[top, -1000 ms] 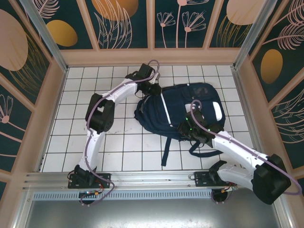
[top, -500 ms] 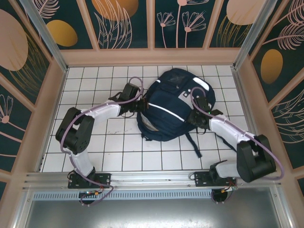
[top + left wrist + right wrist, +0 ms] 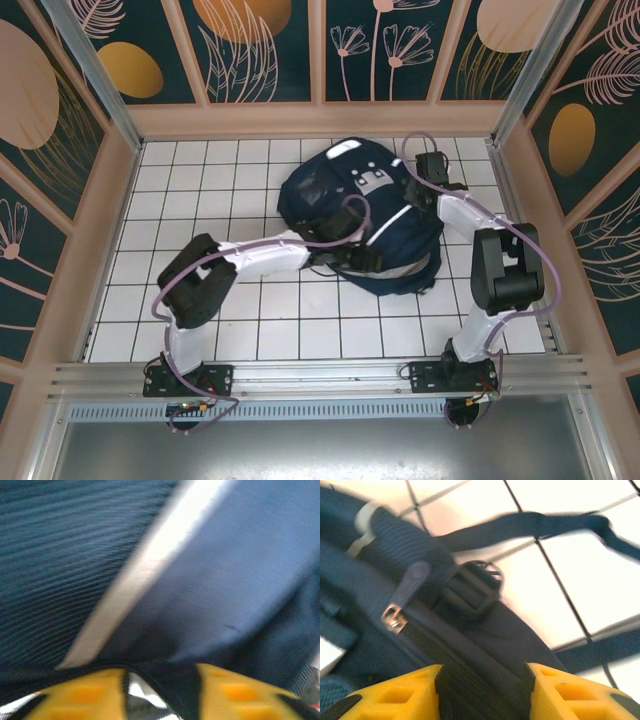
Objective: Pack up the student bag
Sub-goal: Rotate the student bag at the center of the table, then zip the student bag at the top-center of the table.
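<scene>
- White-tiled desk (image 3: 250, 300), boxed in by floral wall panels (image 3: 260, 50); the back wall stands near behind the student bag (image 3: 370, 200), and far more bare tile lies to the bag's left than to its right.
- My left end effector (image 3: 160, 672) is pressed against the bag's near side, beside its white reflective stripe (image 3: 145, 575). A dark fold runs into the gap between the fingers, but the view is blurred, so I cannot tell whether I am grasping it.
- My right end effector (image 3: 484, 667) is open over the bag's zippered edge at its far right side. The zipper pull (image 3: 400, 607) and a buckle (image 3: 475, 592) sit just ahead of the fingers, and a loose strap (image 3: 530, 525) trails off the bag onto the tiles.
- Handling, as I judge it: soft, slumping fabric, bulky but probably light. It will fold and sag rather than lift as one piece.
- Best holds are the stiffer seams: the zipper band or a strap root, not the slack panel or a dangling strap end.
</scene>
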